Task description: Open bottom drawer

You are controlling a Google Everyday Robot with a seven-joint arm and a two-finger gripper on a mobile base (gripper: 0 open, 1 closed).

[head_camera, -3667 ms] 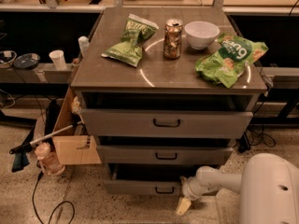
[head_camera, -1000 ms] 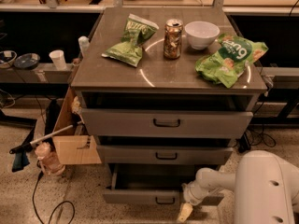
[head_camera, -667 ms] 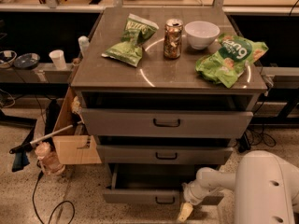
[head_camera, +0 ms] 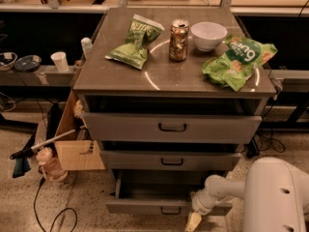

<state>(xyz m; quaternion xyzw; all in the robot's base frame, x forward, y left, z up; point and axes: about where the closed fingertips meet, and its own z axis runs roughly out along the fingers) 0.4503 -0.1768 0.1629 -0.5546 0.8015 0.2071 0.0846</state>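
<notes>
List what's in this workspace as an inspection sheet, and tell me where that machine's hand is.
Surface: grey cabinet top, partly covered.
Job's things: bottom drawer pulled partly out, plain grey inside showing.
Clutter: green snack bags, can, white bowl on top.
Grippers: gripper low, at the drawer's front, right of its handle.
Cables: black cable on the floor, left.
Surroundings: cardboard box, cup at left.

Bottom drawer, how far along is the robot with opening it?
Done: the bottom drawer stands pulled out past the middle drawer, its grey inside showing. In hand: the gripper sits low at the front panel, just right of the black handle; contact is unclear. Left: perhaps a little more pull, then backing the arm away.
</notes>
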